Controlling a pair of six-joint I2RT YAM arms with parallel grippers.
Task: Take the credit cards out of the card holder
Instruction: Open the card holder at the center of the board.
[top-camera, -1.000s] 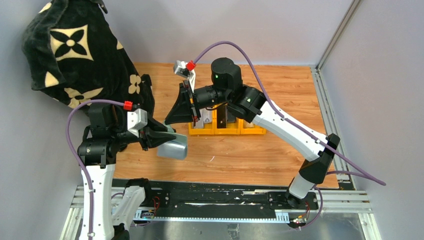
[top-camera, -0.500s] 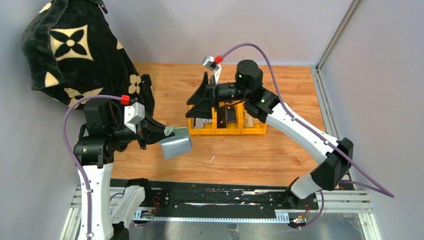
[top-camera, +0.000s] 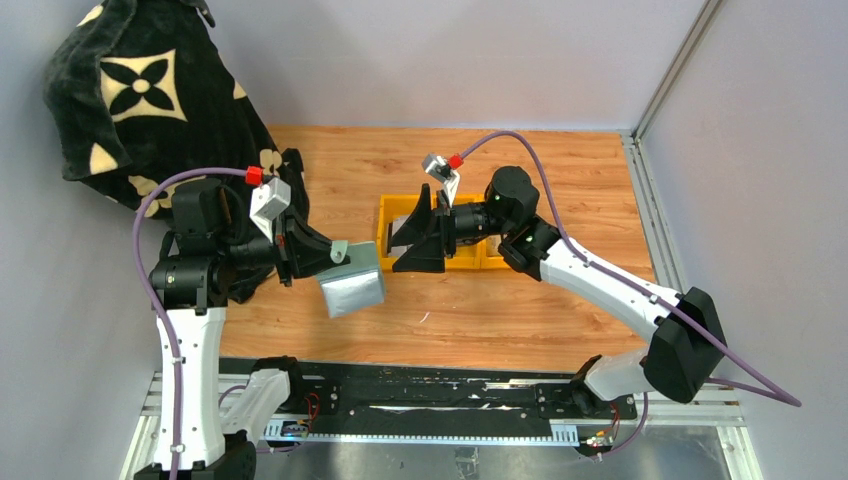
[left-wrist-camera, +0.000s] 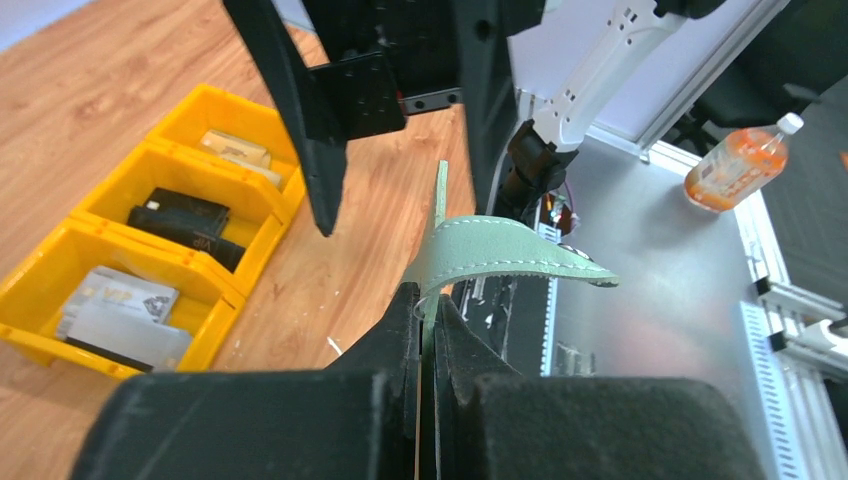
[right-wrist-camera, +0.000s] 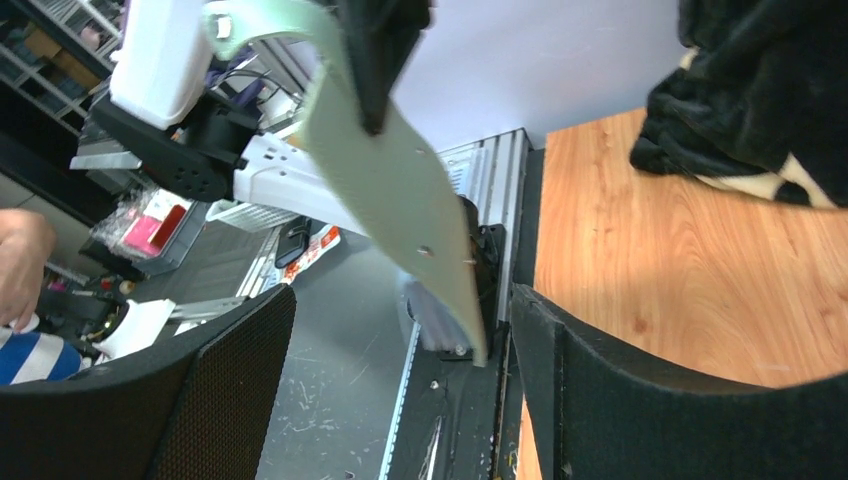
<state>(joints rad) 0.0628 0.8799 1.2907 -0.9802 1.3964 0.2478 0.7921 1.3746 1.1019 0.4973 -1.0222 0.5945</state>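
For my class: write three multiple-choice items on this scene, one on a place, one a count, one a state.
1. Where is the black wallet? A) middle compartment of the yellow bin B) bare tabletop C) under the dark cloth
2. How many compartments has the yellow bin? A) two B) three C) five
3. The left end effector is: A) open B) shut on the card holder C) shut on a banknote
Answers: A, it lies between the outer two compartments; B, three sit in a row; B, its jaws clamp the green holder.
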